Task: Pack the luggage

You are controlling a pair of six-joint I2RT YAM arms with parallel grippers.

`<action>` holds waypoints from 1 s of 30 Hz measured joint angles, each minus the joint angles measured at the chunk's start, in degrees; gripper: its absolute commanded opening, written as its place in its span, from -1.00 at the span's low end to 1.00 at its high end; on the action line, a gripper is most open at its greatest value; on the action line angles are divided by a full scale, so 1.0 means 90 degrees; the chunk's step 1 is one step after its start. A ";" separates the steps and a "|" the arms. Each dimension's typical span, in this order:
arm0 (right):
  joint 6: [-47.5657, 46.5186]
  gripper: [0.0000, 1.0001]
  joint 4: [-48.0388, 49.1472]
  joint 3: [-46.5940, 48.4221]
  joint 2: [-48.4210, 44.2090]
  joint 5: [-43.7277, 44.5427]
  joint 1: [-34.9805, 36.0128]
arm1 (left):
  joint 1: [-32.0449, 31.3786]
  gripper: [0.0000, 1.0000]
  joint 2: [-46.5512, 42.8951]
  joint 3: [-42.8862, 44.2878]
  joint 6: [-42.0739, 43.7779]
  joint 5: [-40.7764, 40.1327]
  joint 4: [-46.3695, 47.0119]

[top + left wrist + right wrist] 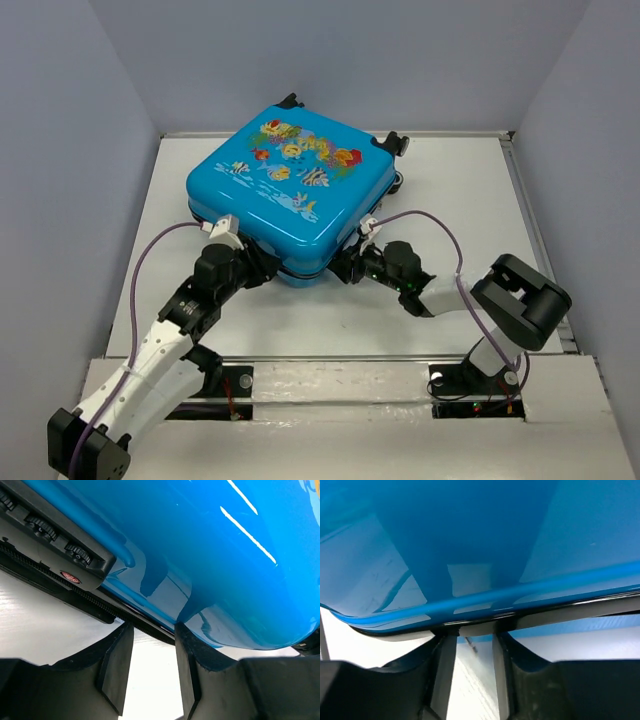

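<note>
The luggage [285,190], a bright blue hard-shell case, lies flat and closed on the table with its fish print facing up. My left gripper [262,268] is at the case's near-left edge, and my right gripper [345,268] is at its near-right edge. In the left wrist view the left gripper [152,630] is open, its tips against the black zipper line [125,617] under the blue shell [225,555], with only bare table between the fingers. In the right wrist view the right gripper [470,637] is open too, tips touching the dark seam below the shell [470,540].
A black combination lock [50,535] sits on the case's side, left of my left fingers. Black wheels [395,142] stick out at the case's far corners. The white table [300,320] is fenced by grey walls on three sides.
</note>
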 measured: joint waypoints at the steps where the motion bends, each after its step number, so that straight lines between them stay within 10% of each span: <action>1: 0.0034 -0.61 0.0189 -0.0034 0.0075 0.0012 0.0002 | -0.0007 -0.03 0.0019 0.0000 -0.0002 -0.0005 0.0017; 10: 0.0539 -0.87 0.1260 -0.0481 0.0279 0.0192 0.0032 | -0.0420 -0.01 0.0391 0.0029 -0.0141 -0.0362 0.0321; 20: 0.0508 -0.86 -0.2586 -0.0682 -0.2586 0.1974 0.0508 | -0.1600 -0.01 0.2645 0.1586 -0.0097 -0.0328 0.0525; 30: 0.1365 -0.86 -0.3383 0.0182 -0.1885 0.3759 0.2331 | -0.2562 0.14 0.3973 0.2839 -0.0066 -0.0308 0.0185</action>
